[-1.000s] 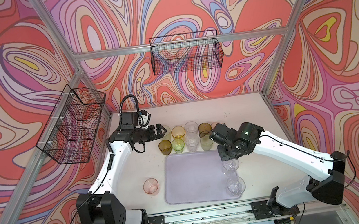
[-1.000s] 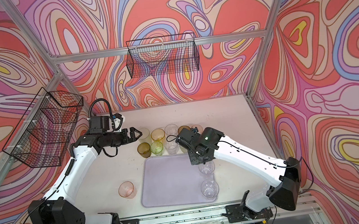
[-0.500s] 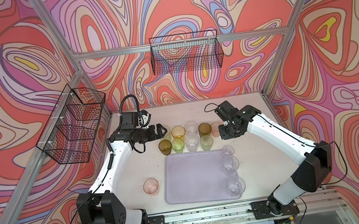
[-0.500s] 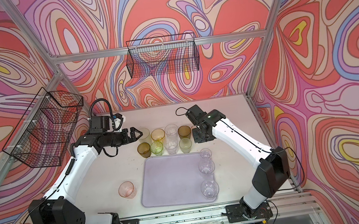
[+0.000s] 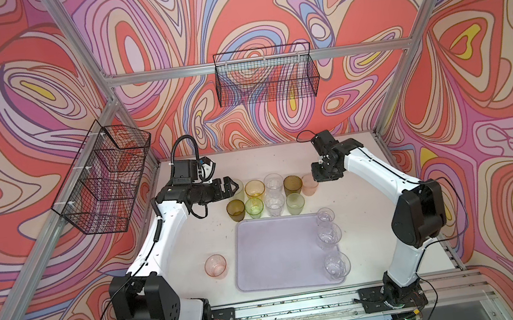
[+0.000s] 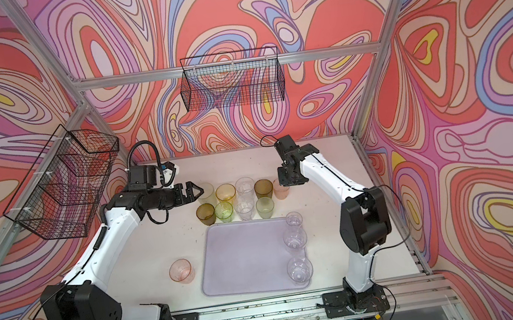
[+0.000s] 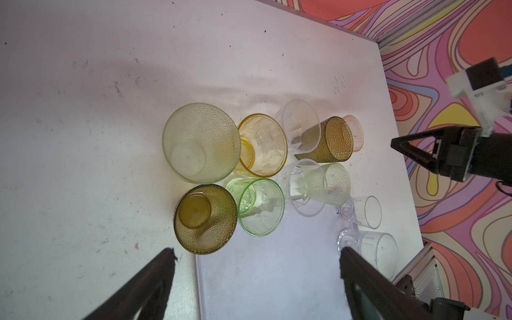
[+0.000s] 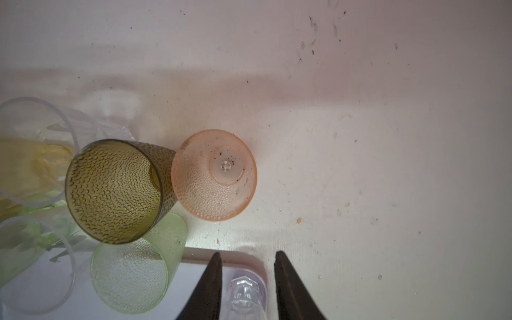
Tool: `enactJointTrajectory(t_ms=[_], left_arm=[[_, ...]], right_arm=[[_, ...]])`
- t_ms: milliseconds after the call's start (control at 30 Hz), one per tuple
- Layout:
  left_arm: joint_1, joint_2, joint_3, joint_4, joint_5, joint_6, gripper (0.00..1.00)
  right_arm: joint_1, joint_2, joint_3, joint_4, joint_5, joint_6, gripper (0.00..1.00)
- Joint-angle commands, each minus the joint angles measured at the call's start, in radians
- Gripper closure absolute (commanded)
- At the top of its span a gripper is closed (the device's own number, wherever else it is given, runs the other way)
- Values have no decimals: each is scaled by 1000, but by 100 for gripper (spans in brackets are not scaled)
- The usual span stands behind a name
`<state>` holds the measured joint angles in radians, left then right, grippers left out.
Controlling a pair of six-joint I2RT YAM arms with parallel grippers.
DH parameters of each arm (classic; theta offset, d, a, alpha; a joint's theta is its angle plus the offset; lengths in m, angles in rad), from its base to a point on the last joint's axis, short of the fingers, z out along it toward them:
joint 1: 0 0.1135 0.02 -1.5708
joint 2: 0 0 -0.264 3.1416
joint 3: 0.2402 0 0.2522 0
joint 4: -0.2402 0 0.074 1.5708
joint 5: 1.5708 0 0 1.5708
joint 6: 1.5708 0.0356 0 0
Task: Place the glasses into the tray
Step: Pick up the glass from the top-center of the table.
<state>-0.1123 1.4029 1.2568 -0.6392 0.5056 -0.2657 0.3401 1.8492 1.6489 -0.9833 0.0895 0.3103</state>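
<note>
The left gripper (image 5: 232,187) is held wide apart and empty, at nine o'clock of the bunch of glasses (image 5: 266,196). A lone pink glass (image 5: 216,266) is stood on the table (image 5: 374,219) at nine o'clock of the lilac tray (image 5: 279,265). Three clear glasses (image 5: 329,235) are lined up inside the tray along its three o'clock side. The right gripper (image 8: 248,252) is held a little apart and empty, near a second pink glass (image 8: 214,174).
</note>
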Motion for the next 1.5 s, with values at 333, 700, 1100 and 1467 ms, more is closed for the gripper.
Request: enactJointTrajectory(t_ms=[333, 700, 1100, 1467], left_arm=[[-4, 1, 9, -16, 2, 9, 5], [-4, 2, 9, -18, -1, 10, 4], [-4, 1, 10, -20, 1, 12, 5], [-4, -1, 9, -20, -1, 12, 5]], right_arm=[[-51, 129, 52, 73, -37, -28, 69], [-66, 195, 77, 100, -73, -41, 73], [-67, 211, 65, 106, -73, -42, 86], [-67, 203, 63, 95, -45, -51, 95]])
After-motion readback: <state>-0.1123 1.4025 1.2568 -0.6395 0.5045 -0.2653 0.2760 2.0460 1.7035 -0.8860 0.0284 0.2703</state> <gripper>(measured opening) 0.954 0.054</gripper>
